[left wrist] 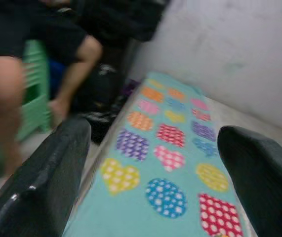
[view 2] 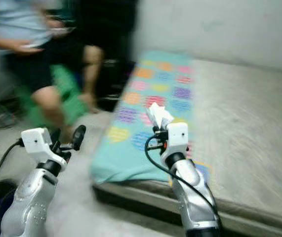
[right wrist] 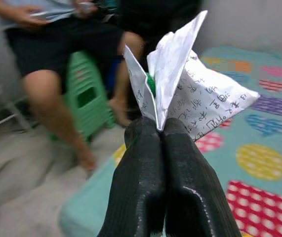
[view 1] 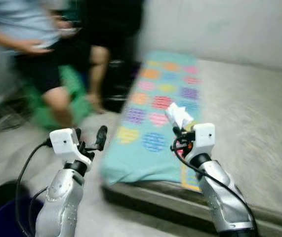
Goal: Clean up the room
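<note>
Above the near corner of the bed (view 1: pixel 249 118), the right gripper (view 1: pixel 176 129) has its fingers (right wrist: pixel 180 168) pressed together on a crumpled paper (right wrist: pixel 185 94) with writing on it, which sticks up and forward past the fingertips, over a teal blanket (view 1: pixel 150 128) patterned with dotted hearts. Paper and fingers share roughly one line, so the scrap leads wherever that arm points. Low at the robot's left, by the left arm, sits a dark blue bin (view 1: pixel 5 217), seen only in part; it may be where the paper should go, which would mean carrying it across to the left and down. The left gripper (view 1: pixel 92 139) hovers nearer that bin with fingers (left wrist: pixel 47 182) spread wide and nothing between them. One person sits beyond, on a green stool (right wrist: pixel 84 101)
</note>
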